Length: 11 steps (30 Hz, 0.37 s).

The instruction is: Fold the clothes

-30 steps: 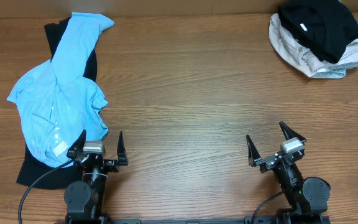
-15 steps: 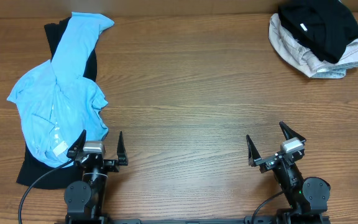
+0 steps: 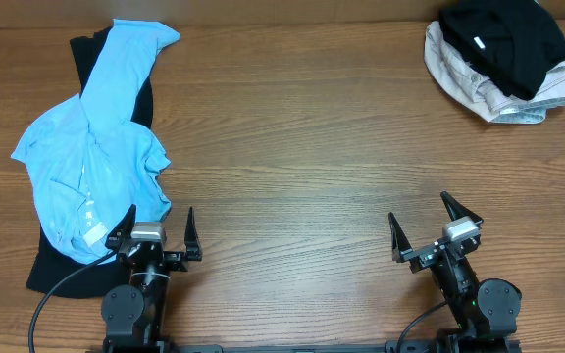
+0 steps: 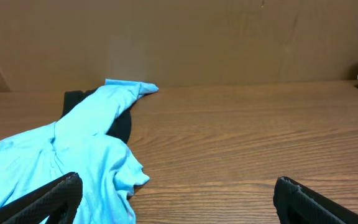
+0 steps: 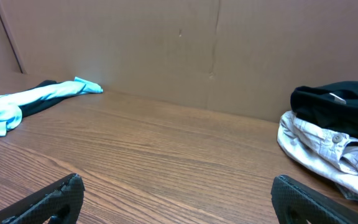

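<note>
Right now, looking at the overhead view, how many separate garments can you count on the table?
4. Left: a light blue shirt lying over a black garment. Far right corner: a black shirt on top of a beige garment. More may be hidden in that pile.

Both arms [image 3: 137, 284] were black. The left gripper [image 3: 160, 218] and the right gripper [image 3: 420, 208] each had two thin black fingers [image 3: 191, 238] that came to a point, with a small silver block [image 3: 146, 233] between them. Each arm sat on a round black base [image 3: 499, 299]. A black cable [image 3: 37, 312] curved away from the left one and another from the right
</note>
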Motion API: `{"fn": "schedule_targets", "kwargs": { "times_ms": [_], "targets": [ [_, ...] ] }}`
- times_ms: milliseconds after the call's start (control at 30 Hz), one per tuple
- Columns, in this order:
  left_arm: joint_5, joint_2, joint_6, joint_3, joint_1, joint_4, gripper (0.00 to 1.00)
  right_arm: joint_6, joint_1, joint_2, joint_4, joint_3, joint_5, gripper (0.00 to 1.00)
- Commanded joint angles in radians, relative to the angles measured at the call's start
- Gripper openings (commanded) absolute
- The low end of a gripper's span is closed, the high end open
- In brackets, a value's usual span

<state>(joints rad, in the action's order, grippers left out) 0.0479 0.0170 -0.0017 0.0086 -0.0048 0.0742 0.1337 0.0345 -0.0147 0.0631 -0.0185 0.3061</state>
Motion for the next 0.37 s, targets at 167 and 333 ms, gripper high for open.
{"fn": "schedule_targets", "kwargs": {
  "times_ms": [167,333],
  "targets": [
    [-0.006,-0.013,-0.013,-0.004,0.006,0.001,1.0,-0.003,0.005,0.011,-0.006,0.01,-0.013,1.0],
    [-0.006,-0.013,-0.013,-0.004,0.006,0.001,1.0,-0.003,0.005,0.011,-0.006,0.01,-0.013,1.0]
  ]
}}
